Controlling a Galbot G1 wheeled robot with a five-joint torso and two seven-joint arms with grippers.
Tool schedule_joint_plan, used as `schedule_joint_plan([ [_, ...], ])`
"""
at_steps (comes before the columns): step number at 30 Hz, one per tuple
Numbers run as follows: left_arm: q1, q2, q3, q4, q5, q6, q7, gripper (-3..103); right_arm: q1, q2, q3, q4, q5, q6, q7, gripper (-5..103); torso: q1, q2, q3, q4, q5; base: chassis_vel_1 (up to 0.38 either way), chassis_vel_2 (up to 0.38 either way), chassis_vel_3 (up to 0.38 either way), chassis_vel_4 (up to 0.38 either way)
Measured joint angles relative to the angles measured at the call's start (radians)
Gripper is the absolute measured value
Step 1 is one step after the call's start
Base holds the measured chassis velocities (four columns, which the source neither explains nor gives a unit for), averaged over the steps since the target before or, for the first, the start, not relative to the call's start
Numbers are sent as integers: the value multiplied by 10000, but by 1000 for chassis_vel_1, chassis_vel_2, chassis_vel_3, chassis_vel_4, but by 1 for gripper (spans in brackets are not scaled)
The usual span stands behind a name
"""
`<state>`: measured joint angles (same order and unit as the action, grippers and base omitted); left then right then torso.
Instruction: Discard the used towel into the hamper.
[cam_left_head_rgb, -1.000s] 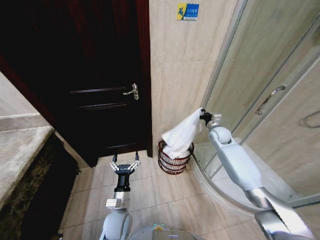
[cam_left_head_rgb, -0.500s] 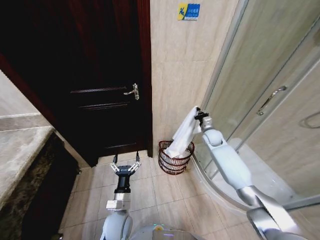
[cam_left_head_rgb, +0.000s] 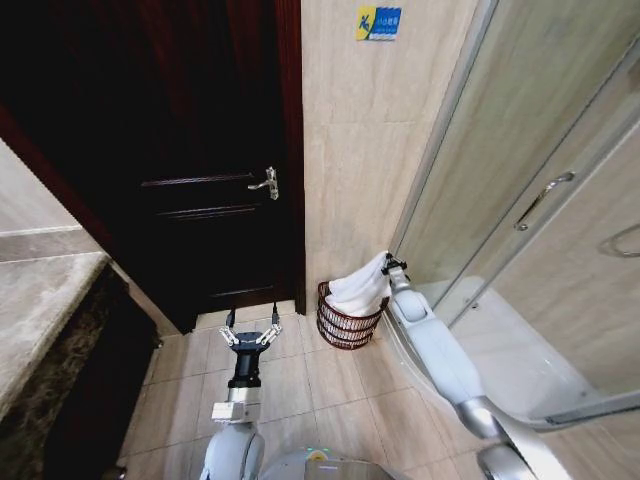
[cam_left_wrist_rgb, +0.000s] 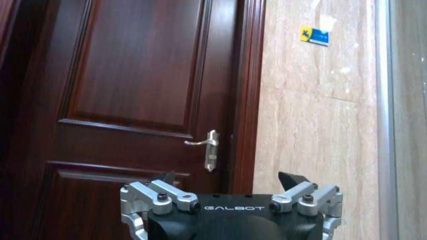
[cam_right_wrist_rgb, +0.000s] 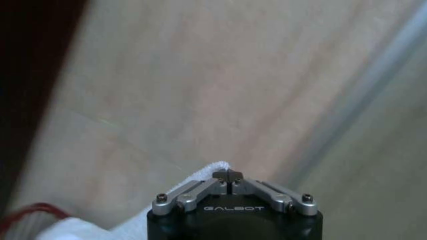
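A white towel (cam_left_head_rgb: 360, 287) hangs from my right gripper (cam_left_head_rgb: 389, 264), which is shut on its upper corner just above the hamper's right rim. The towel's lower part bunches inside the hamper (cam_left_head_rgb: 343, 324), a small round reddish-brown wire basket on the floor against the tiled wall. In the right wrist view the fingertips meet on the towel's edge (cam_right_wrist_rgb: 212, 167), and a bit of the hamper's red rim (cam_right_wrist_rgb: 30, 210) shows beside more of the cloth. My left gripper (cam_left_head_rgb: 251, 327) stands open and empty over the floor tiles in front of the dark door; its fingertips (cam_left_wrist_rgb: 167, 178) are spread wide.
A dark wooden door (cam_left_head_rgb: 190, 150) with a metal handle (cam_left_head_rgb: 266, 183) fills the left. The glass shower enclosure (cam_left_head_rgb: 540, 200) and its curved threshold (cam_left_head_rgb: 400, 350) close off the right. A stone counter (cam_left_head_rgb: 40, 300) runs along the left edge. Floor tiles lie between the arms.
My right arm has come down and toward the hamper with the towel. The cloth, stretched up from inside the basket before, now rests bunched in its opening. The left arm has not moved.
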<state>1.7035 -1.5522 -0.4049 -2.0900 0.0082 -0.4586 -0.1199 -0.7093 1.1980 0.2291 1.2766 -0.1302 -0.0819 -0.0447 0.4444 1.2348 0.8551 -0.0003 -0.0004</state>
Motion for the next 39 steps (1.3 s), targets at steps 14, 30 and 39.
schedule_joint_plan([
  [14,115,270,-59,-99,-141,35,-73,100,421,2140,252,-1894,3093,614,992,0,0,0,0,8,2,0,0,0,0],
  [30,191,550,-215,-237,-359,65,-30,100,1651,3012,969,-2536,2429,1824,2359,0,1,-1,2,5,4,0,0,0,0],
  [39,244,629,-313,-156,-607,-186,-6,100,1318,2804,715,-2212,2688,1103,2189,0,1,-1,0,6,6,0,0,0,0],
])
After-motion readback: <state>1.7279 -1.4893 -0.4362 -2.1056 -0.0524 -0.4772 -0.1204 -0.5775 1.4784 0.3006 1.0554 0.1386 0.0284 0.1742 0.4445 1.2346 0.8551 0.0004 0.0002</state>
